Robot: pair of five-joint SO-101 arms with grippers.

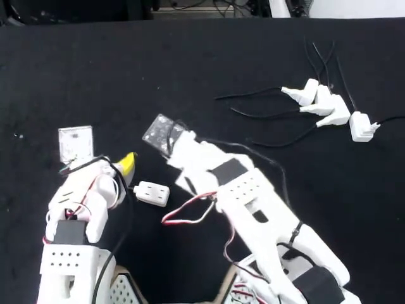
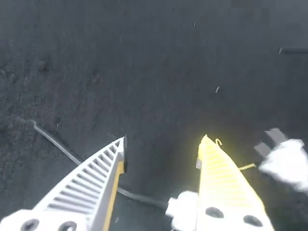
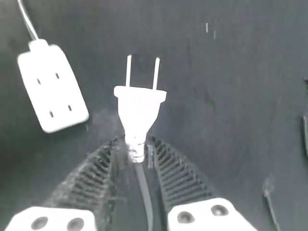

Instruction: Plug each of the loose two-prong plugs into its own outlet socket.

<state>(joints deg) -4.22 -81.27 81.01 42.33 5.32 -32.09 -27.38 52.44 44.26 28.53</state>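
Observation:
My right gripper [image 3: 134, 144] is shut on the neck of a white two-prong plug [image 3: 139, 103], whose prongs point away from the wrist. A white outlet socket [image 3: 52, 91] with two pairs of slots lies flat just beside the plug, apart from it. In the high view that socket [image 1: 152, 193] rests between the two arms, with the right gripper [image 1: 163, 136] a little beyond it. My left gripper [image 2: 163, 142] stands open over bare cloth, and its yellow finger [image 1: 128, 163] is close to the socket. Several more white plugs [image 1: 319, 101] lie at the far right.
A thin dark cord [image 2: 72, 156] runs over the black cloth [image 1: 209, 57] under the left gripper. A pale square piece [image 1: 76, 142] is fixed to the left arm's wrist. A white adapter [image 1: 361, 125] sits beside the far plugs. Red and white wires [image 1: 190, 212] hang from the right arm.

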